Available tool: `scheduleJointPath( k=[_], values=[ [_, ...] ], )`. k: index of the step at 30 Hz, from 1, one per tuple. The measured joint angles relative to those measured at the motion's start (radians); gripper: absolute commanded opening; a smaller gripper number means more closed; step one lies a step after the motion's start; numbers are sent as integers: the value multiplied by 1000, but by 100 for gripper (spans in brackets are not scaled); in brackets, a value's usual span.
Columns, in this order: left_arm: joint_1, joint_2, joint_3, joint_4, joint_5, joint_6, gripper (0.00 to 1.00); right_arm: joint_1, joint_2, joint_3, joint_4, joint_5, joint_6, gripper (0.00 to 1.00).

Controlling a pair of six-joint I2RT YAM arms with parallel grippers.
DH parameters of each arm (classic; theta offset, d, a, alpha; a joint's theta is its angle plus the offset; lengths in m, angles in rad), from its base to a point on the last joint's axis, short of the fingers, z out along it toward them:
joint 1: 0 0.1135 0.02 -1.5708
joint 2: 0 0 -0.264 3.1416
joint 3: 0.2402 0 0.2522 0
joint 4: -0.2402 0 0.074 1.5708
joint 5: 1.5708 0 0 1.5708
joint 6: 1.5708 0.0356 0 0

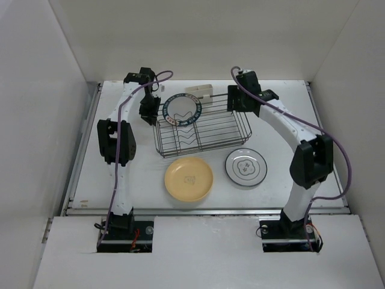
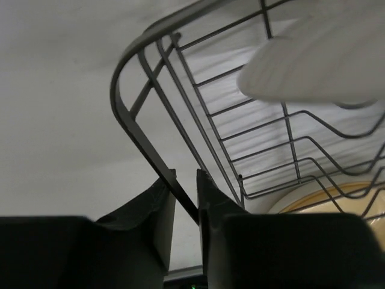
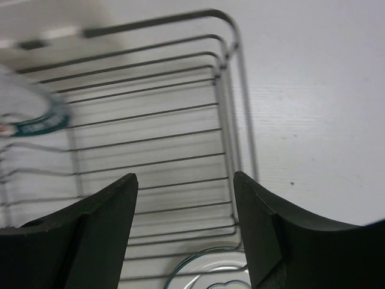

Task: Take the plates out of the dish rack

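The dark wire dish rack (image 1: 204, 129) stands mid-table. One white plate with a dark green rim (image 1: 180, 108) leans in its far left end. A yellow plate (image 1: 189, 179) and a white green-rimmed plate (image 1: 246, 167) lie flat on the table in front of the rack. My left gripper (image 1: 148, 113) is at the rack's left end; in the left wrist view it (image 2: 185, 180) is shut on the rack's rim wire (image 2: 129, 120), with the leaning plate's underside (image 2: 319, 66) above. My right gripper (image 1: 236, 103) hovers open and empty over the rack's far right corner (image 3: 225, 72).
A small white holder (image 1: 200, 91) is clipped on the rack's far side. White walls enclose the table on the left, back and right. The table's front edge rail (image 1: 204, 211) runs just behind the arm bases.
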Motion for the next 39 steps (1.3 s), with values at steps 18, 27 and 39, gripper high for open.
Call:
scheduleJointPath(
  k=[18, 27, 39],
  values=[
    [-12, 162, 261, -31, -57, -19, 21, 40, 268, 272, 146, -442, -328, 66],
    [-12, 184, 256, 51, -62, -9, 19, 64, 592, 572, 188, -479, -353, 32],
    [0, 183, 227, 114, -16, -24, 0, 93, 519, 477, 234, -495, -373, 0]
  ],
)
